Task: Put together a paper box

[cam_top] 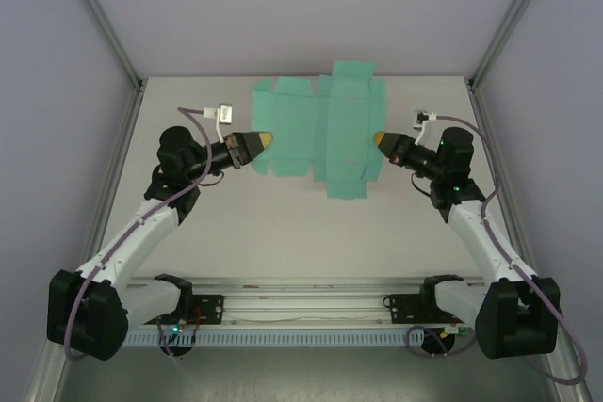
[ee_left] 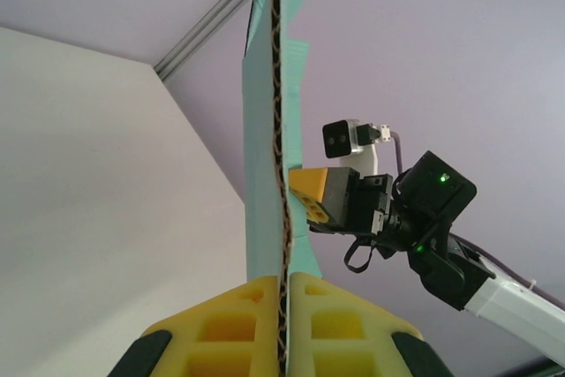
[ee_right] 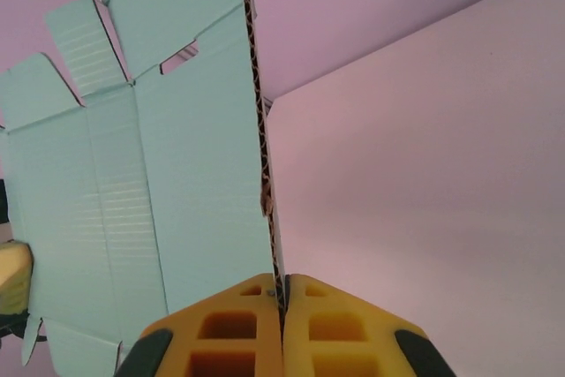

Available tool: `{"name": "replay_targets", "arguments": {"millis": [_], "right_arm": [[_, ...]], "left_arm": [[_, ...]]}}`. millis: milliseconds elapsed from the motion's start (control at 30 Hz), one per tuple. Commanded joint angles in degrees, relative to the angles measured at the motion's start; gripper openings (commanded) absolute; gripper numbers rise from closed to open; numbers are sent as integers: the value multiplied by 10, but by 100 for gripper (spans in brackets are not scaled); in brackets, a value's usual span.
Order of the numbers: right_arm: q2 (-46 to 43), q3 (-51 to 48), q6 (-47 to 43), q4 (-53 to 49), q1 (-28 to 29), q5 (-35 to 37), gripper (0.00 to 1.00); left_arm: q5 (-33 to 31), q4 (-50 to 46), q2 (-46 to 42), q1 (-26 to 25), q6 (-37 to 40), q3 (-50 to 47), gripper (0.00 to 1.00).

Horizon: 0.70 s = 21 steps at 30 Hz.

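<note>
The paper box is a flat teal-green die-cut sheet with flaps and creases, held up off the table between both arms. My left gripper is shut on its left edge. In the left wrist view that sheet runs edge-on from the yellow fingertips, and my left gripper pinches it. My right gripper is shut on the sheet's right edge. In the right wrist view the sheet spreads to the left of my right gripper, whose jaws clamp its corrugated edge.
The white table lies under the sheet, with pale walls and metal frame posts on both sides. The rail carrying the arm bases runs along the near edge. The right arm shows behind the sheet in the left wrist view.
</note>
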Motion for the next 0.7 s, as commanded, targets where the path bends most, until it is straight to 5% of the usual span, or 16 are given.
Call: {"name": "replay_targets", "arguments": {"millis": [0, 100, 300, 500, 667], "right_arm": [[-5, 22, -41, -34, 1, -16, 0], [3, 25, -83, -80, 1, -2, 0], [39, 20, -159, -148, 7, 20, 0], [93, 34, -261, -227, 24, 119, 0], [134, 82, -379, -305, 77, 305, 0]], "left_arm": [[-35, -38, -10, 0, 39, 14, 7], [-133, -157, -21, 1, 94, 10, 100], [-363, -318, -31, 3, 143, -16, 100], [-411, -344, -32, 3, 149, -36, 100], [-408, -345, -24, 3, 154, -37, 100]]}}
